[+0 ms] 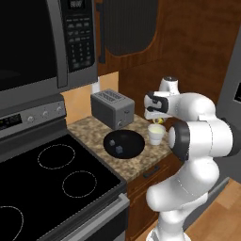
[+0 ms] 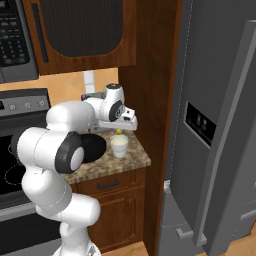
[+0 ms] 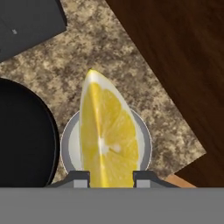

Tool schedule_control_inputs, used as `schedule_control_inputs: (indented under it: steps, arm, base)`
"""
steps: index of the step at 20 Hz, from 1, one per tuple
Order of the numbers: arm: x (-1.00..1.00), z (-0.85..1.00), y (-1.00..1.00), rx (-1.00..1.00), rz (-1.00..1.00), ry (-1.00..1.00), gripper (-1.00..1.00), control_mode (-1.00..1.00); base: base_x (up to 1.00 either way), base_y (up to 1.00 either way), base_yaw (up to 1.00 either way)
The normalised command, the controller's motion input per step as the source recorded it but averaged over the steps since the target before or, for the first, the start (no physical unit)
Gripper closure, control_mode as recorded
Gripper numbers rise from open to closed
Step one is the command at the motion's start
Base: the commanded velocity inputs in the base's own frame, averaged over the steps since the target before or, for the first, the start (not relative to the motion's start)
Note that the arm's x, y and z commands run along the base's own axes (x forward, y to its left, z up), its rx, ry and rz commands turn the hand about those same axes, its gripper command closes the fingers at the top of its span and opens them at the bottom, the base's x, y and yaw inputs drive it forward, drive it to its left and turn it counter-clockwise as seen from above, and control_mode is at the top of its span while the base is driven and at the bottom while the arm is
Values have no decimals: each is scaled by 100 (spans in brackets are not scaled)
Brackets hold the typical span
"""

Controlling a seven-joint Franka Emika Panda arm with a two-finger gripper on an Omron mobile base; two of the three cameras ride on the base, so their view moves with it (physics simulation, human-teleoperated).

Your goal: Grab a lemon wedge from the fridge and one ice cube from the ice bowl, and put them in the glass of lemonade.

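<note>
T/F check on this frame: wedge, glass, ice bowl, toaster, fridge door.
1. The end effector holds the lemon wedge. True.
2. The wedge hangs over the ice bowl. False: it is above the glass of lemonade.
3. Ice cubes lie in the ice bowl. True.
4. The toaster stands on the stove. False: it stands on the granite counter.
5. The fridge door stands open. True.
</note>
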Motion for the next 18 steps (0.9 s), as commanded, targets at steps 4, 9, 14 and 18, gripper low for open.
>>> schedule_control_inputs:
  steps: [4, 9, 14, 18]
  arm:
    - [4, 0, -2, 0, 0, 0, 100, -100]
    - [3, 0, 0, 0, 0, 0, 100, -100]
    - [-22, 0, 0, 0, 0, 0, 100, -100]
    - [11, 0, 0, 0, 0, 2, 100, -100]
  base:
    - [0, 0, 0]
    - [0, 0, 0]
    - [0, 0, 0]
    - [0, 0, 0]
